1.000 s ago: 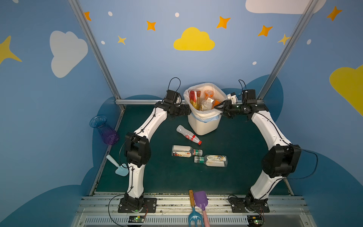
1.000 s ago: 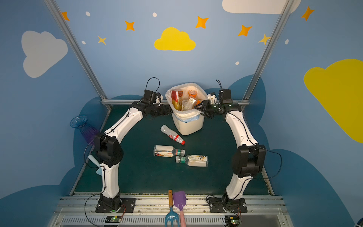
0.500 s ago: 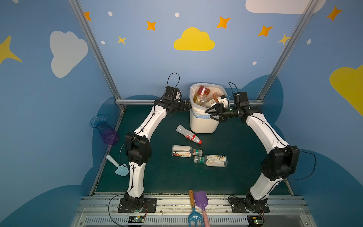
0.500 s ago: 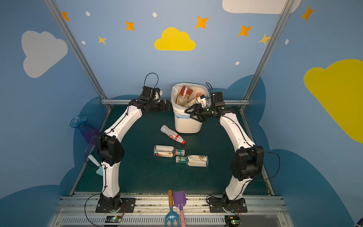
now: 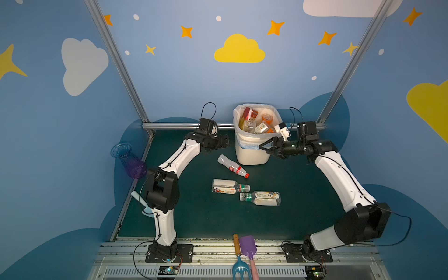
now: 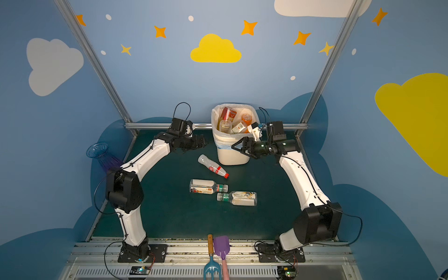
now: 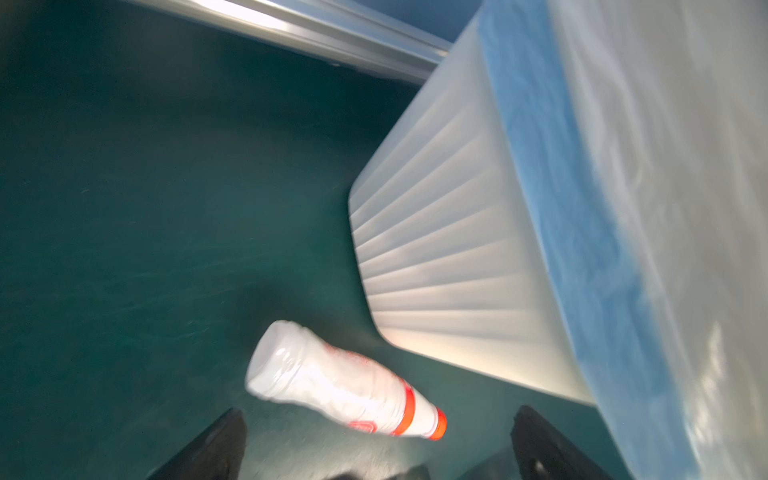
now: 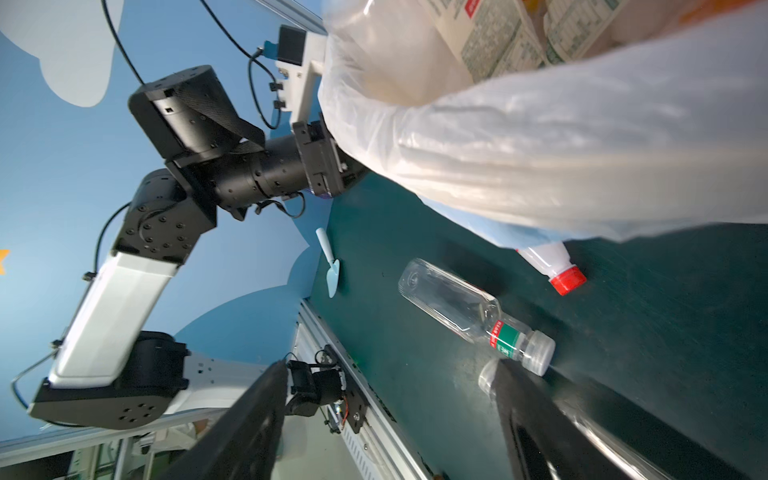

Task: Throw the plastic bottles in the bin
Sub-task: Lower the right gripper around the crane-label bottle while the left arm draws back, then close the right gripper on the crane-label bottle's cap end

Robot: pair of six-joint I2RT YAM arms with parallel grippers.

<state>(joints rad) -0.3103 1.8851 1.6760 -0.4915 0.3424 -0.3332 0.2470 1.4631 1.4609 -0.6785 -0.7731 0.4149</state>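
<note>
Clearing the green mat (image 5: 198, 218) bottle by bottle, to judge by the layout; shows the bin (image 5: 252, 155) already heaped near its rim with plastic bottles (image 5: 254, 121), and three more lying flat outside it.

On the left gripper (image 5: 225, 143): fingers spread to full width, nothing between them, hanging just beside the bin's ribbed wall; directly below and a little ahead of the fingertips, the red-capped bottle (image 5: 232, 166) on its side, near the bin's foot but apart from it. Looks placed that way for a straight drop onto the bottle's body.

On the right gripper (image 5: 264, 147): fingers parted and empty, close beside the bagged upper wall on the bin's far side from the other hand, pointing in toward it; free, then, for a fresh pick. Below and beyond that hand, the green-banded bottle (image 5: 230, 186) and the clear square bottle (image 5: 261, 198), necks nearly meeting — only one within that arm's side of the mat.

Lying flat suits a pinch across the narrow body; rolls readily, though, so calls for a centred close.

Out past the left elbow, the blue-purple vase (image 5: 128, 160) — no bottle, best left alone.
</note>
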